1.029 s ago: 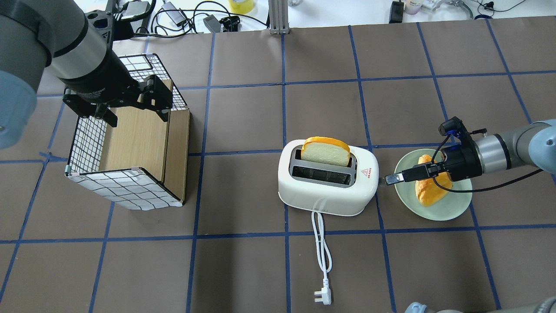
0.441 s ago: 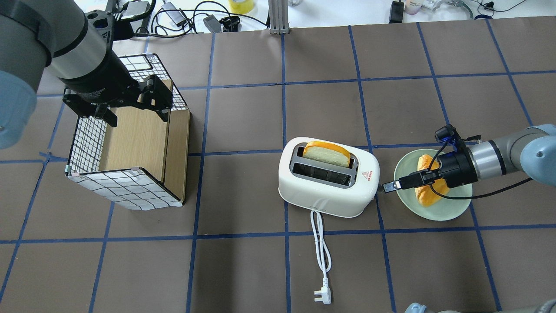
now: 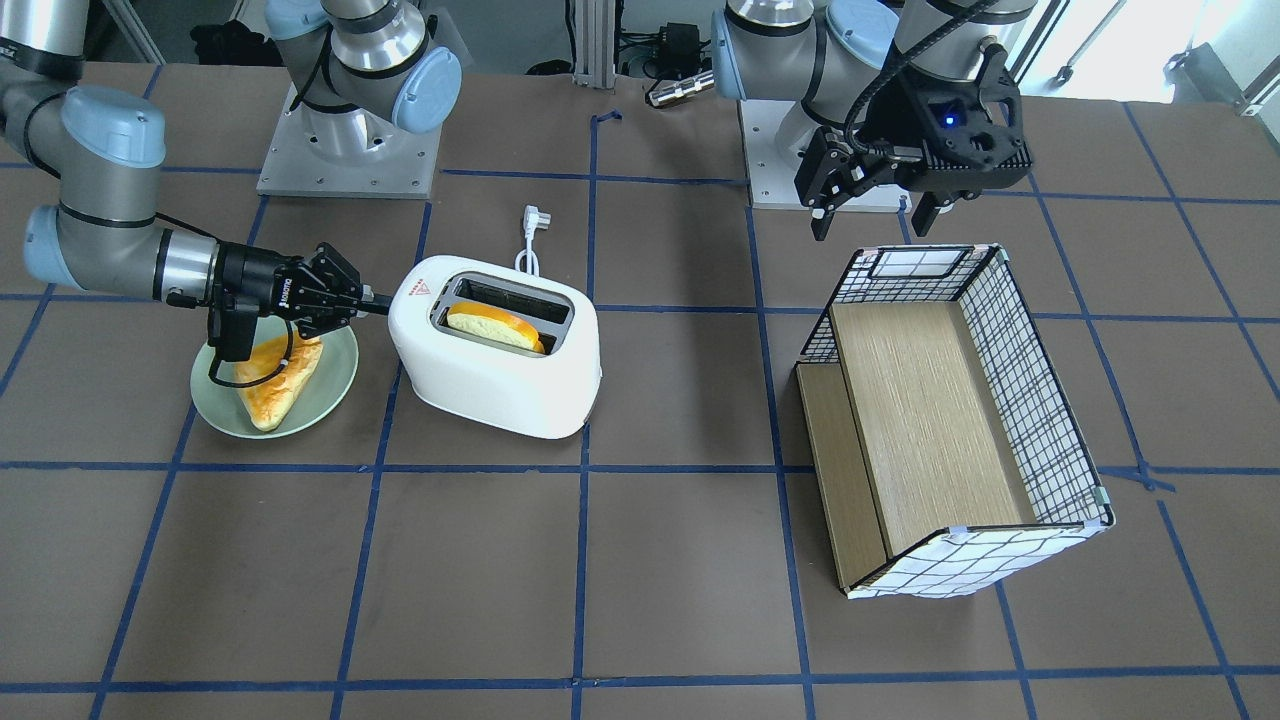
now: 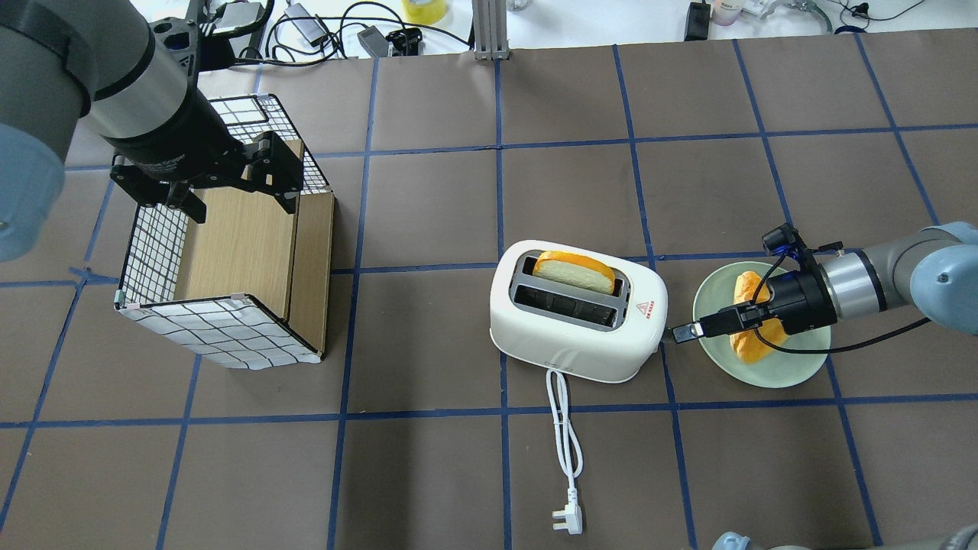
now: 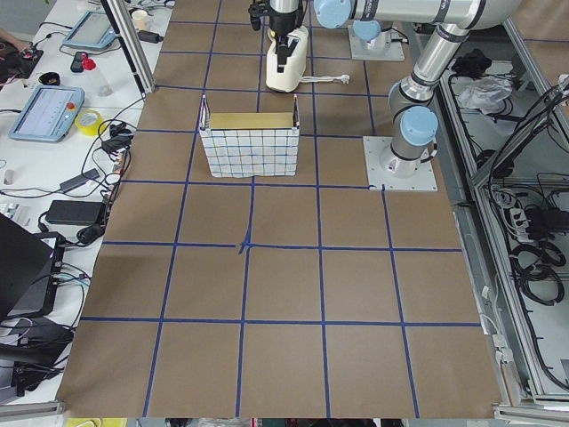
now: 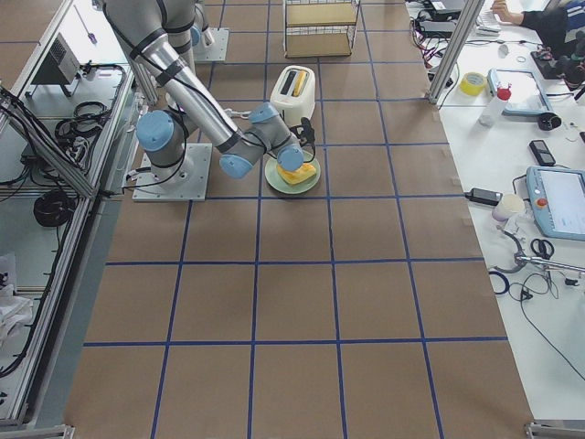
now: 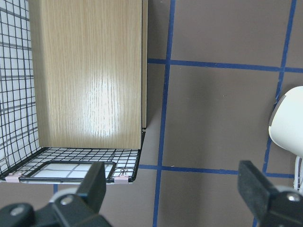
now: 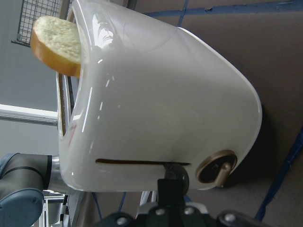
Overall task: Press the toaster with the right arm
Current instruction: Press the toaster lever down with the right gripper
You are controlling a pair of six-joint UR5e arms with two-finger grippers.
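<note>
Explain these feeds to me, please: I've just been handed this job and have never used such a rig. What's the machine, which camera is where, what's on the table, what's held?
A robot with two arms, each ending in a two-finger gripper, works at a table. The overhead view looks from behind the arms. The front-facing view faces them, so sides swap. Two side cameras look along the table, and each wrist carries a camera. On the table are a white toaster with a bread slice in one slot and its plug lying loose, a green plate with another bread piece, and a wire basket on its side. The right gripper, fingers together, holds nothing; its tips are at the lever slot on the toaster's end. The left gripper hangs open above the basket, empty.
</note>
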